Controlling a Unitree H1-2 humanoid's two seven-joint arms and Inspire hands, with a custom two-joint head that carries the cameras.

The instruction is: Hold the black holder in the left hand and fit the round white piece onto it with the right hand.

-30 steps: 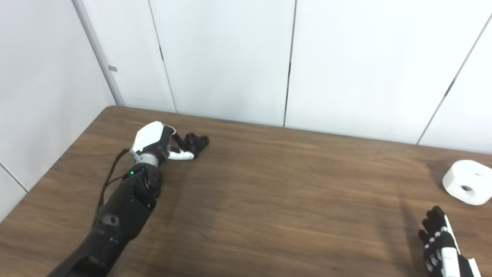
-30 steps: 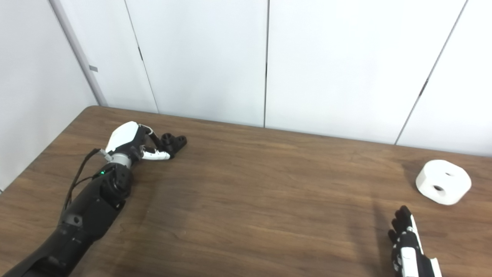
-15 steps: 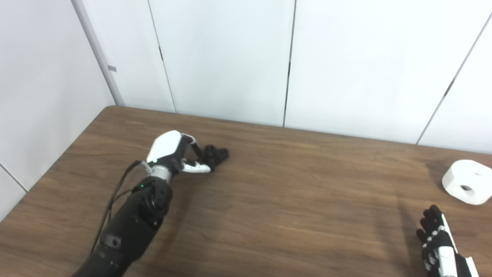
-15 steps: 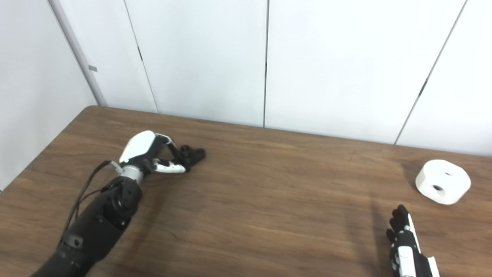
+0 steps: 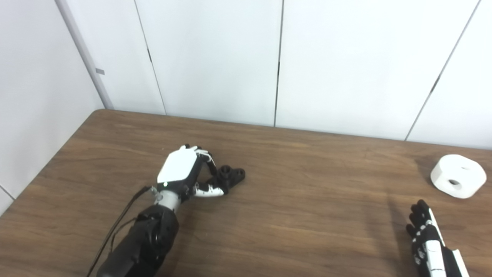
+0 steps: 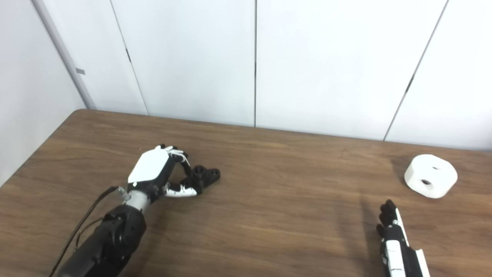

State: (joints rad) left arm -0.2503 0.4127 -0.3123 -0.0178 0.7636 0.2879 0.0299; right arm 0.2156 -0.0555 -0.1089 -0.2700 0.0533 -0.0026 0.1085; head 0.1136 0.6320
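Two head-mounted views, set side by side, angled down.
The same brown wooden table (image 5: 292, 200) and white panelled wall (image 6: 315, 65) are shared, slightly offset sideways.

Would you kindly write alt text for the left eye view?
The left hand grips the black holder on a brown wooden table. The round white piece lies far right, with the open right hand nearer the camera, apart from it.

Left robot hand (image 5: 183, 172) curled, right (image 5: 428, 240) flat.
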